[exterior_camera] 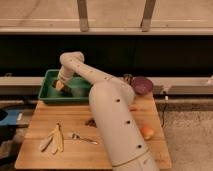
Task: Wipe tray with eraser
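1 arm's jaws meet the eraser (59, 86) inside the tray (50, 98), toward its left.

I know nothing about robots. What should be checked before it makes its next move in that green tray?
1. Gripper inside the tray: ok, it is in the left half.
2. Eraser at the gripper's tip: ok, a tan block shows there.
3. Eraser pressed on the tray floor: cannot tell.
4. Tray resting on the wooden table: ok, at its far left corner.
5. Banana peel and fork away from the tray: ok, both lie near the front edge.
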Action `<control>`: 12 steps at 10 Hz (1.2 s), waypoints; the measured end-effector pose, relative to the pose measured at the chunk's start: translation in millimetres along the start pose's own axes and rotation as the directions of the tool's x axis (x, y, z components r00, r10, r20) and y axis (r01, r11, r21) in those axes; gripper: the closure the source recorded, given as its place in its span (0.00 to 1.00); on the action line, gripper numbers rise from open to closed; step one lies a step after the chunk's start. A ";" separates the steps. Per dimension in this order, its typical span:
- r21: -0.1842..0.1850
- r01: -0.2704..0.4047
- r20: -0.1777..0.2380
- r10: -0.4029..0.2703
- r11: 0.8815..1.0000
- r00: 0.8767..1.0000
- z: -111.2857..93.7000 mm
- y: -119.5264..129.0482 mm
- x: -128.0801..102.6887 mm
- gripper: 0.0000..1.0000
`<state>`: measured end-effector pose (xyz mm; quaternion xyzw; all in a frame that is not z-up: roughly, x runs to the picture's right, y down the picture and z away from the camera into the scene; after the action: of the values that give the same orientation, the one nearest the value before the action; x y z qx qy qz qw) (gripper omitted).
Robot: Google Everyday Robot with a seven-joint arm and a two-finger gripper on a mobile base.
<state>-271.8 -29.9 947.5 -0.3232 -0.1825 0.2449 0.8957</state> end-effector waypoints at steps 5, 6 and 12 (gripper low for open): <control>0.055 -0.120 -0.041 0.122 0.991 0.992 -24.5 -20.0 53.0 1.00; 0.061 -0.130 -0.046 0.133 0.990 0.990 -24.5 -25.8 53.9 1.00; 0.081 -0.100 -0.057 0.104 0.992 0.993 -20.9 -54.8 25.2 1.00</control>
<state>-223.5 -62.9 973.2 -0.3044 -0.1284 0.2873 0.8991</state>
